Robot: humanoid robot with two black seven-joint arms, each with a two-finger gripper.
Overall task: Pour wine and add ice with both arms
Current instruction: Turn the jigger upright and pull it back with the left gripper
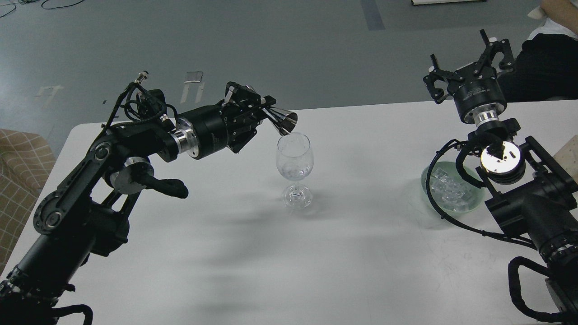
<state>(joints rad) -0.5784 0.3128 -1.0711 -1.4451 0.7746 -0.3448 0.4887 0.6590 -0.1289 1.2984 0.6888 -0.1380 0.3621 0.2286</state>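
A clear wine glass [295, 169] stands upright mid-table with a little clear liquid at the bottom of its bowl. My left gripper [262, 109] is shut on a shiny steel measuring cup [282, 121], held tipped with its mouth just above the glass's left rim. Several clear ice cubes [449, 192] lie in a pale green bowl [429, 174] at the right, partly hidden by my right arm. My right gripper [469, 58] is open and empty, raised high beyond the bowl over the table's far edge.
The white table [343, 253] carries the glass and the bowl. A checked chair [20, 167] stands off the left edge. A person in dark clothes [542, 67] sits beyond the far right corner. A pale block [570, 155] shows at the right edge.
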